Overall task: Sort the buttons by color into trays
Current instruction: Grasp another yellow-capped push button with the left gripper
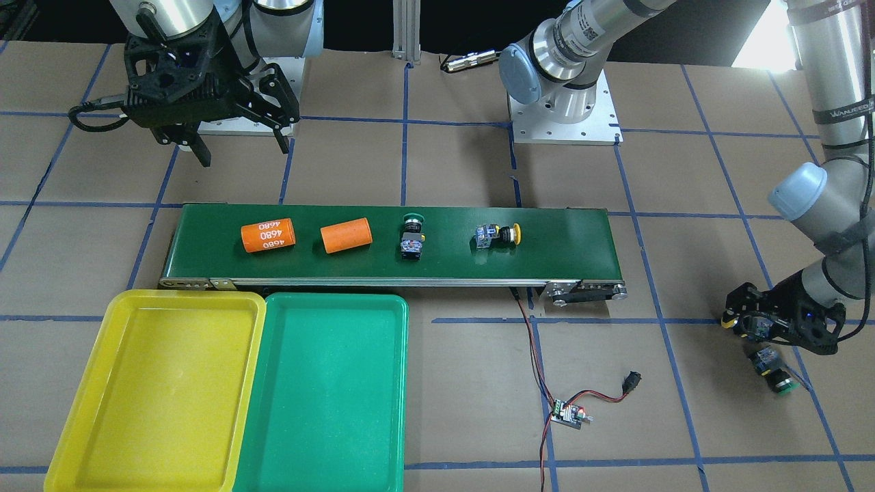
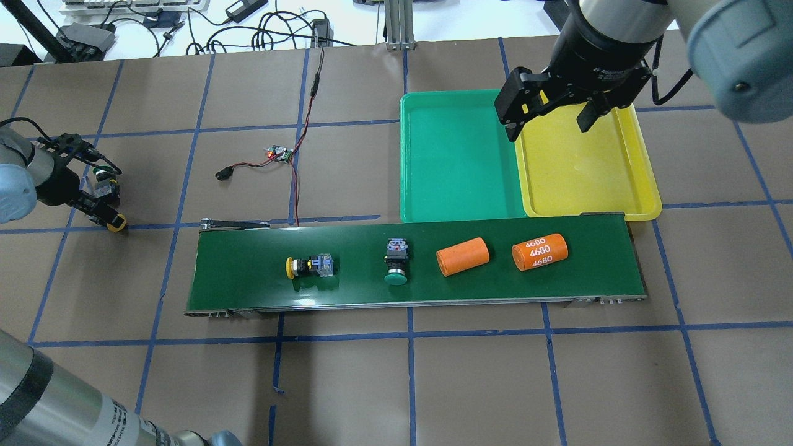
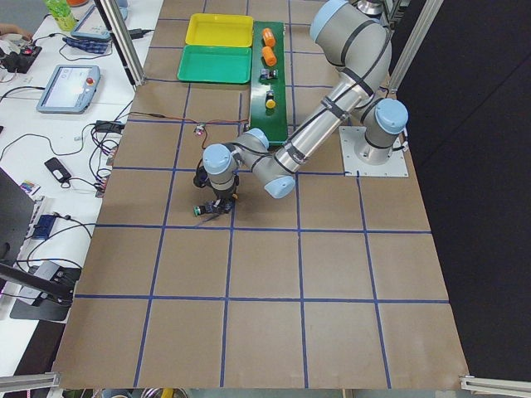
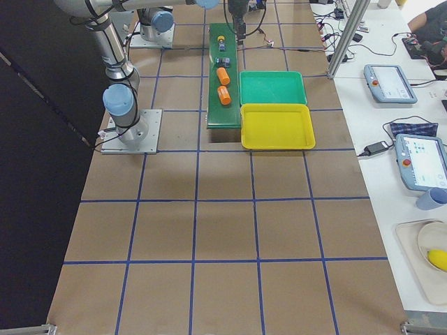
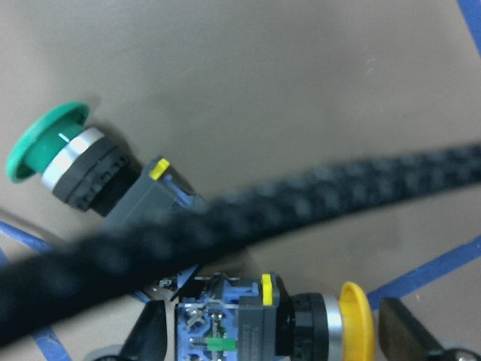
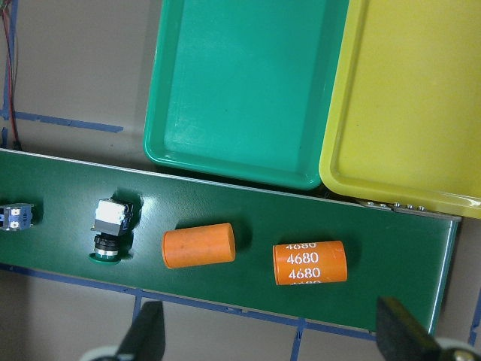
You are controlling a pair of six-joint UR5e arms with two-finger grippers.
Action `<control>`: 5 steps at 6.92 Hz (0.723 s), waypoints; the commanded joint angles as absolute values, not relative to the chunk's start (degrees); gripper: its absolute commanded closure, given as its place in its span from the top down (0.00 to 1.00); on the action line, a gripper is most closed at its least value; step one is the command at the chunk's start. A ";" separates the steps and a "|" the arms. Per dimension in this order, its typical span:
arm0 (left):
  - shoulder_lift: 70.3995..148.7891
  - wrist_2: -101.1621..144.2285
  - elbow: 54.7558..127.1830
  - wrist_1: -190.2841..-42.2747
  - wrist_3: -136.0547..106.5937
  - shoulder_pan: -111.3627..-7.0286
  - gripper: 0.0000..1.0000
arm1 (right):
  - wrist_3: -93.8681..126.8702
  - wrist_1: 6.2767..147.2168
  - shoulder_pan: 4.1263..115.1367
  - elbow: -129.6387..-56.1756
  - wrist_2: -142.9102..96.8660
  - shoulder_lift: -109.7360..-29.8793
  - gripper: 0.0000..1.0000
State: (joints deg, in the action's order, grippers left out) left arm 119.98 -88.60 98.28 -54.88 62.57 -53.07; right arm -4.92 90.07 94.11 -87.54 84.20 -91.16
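Note:
Two buttons lie on their sides on the conveyor belt (image 1: 567,239): a yellow button (image 1: 499,236) and a green button (image 1: 412,239). Two more rest on the table off the belt's end, a green one (image 5: 83,162) and a yellow one (image 5: 301,331). My left gripper (image 5: 276,342) is low over that yellow one, closed on it, with a finger at each end of it. High over the belt's other end, my right gripper (image 2: 548,127) hangs open and empty. The yellow tray (image 1: 164,389) and green tray (image 1: 328,389) sit side by side, both empty.
Two orange cylinders (image 1: 268,235) (image 1: 346,235) lie on the belt near the trays. A small circuit board (image 1: 569,413) with red and black wires sits on the table beside the belt. A blurred black cable (image 5: 338,188) crosses the left wrist view.

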 commanded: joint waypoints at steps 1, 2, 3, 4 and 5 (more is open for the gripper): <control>114.47 -90.00 98.35 -64.53 54.13 -54.57 0.02 | -4.92 90.09 94.13 -87.54 84.20 -91.14 1.00; 110.17 -89.04 98.78 -71.73 46.40 -56.93 0.02 | -4.92 90.00 94.04 -87.54 84.20 -91.23 1.00; 105.78 -88.34 101.23 -75.63 39.18 -61.04 0.02 | -4.92 90.00 94.13 -87.54 84.20 -91.23 1.00; 101.73 -88.16 104.56 -75.67 29.80 -65.96 0.02 | -4.92 90.00 94.13 -87.54 84.20 -91.14 1.00; 98.99 -87.98 107.81 -75.06 22.05 -71.49 0.02 | -4.92 90.00 94.13 -87.54 84.20 -91.23 1.00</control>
State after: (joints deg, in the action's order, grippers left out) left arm 102.85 -88.25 104.16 -74.85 31.58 -65.44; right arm -4.92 90.00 94.12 -87.54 84.20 -91.20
